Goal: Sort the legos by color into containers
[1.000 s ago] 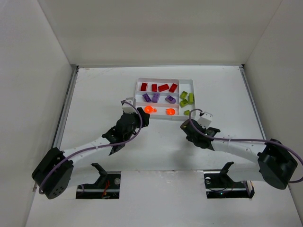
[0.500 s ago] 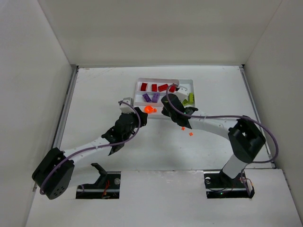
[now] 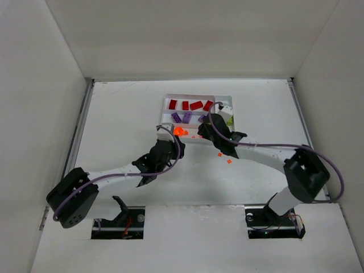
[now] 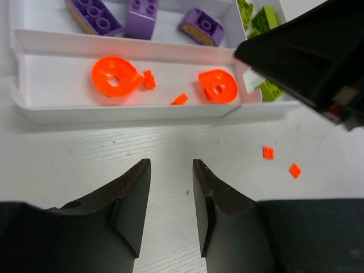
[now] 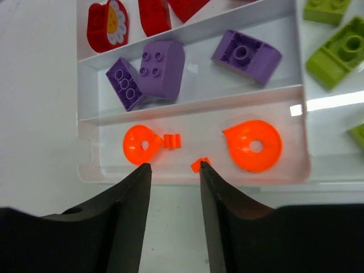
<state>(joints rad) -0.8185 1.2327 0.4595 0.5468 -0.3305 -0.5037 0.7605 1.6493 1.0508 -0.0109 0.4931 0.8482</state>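
1. Right now the white tray lies on the table; every place below is given against that tray.
2. Its far long slot holds the red legos, one of them with a flower print on top.
3. Its middle long slot holds three purple legos. Two of them touch at the left end, and the third lies apart toward the right.
4. Its near long slot holds the orange legos: two round pieces set well apart, and a small stub just beside the left one.
5. A tiny orange chip also lies in that near slot, against the tray's near wall.
6. The crosswise slot at the tray's right end holds the yellow-green legos.
7. Two loose orange bits lie on the table outside the tray, just off its near wall toward the right corner.
8. The right gripper hangs over the tray's near wall. Its jaws are parted and hold nothing, and one fingertip is right beside the orange chip.
9. The left gripper sits over bare table on the near side of the tray and does not touch its wall. Its jaws stand a narrow gap apart and are empty.
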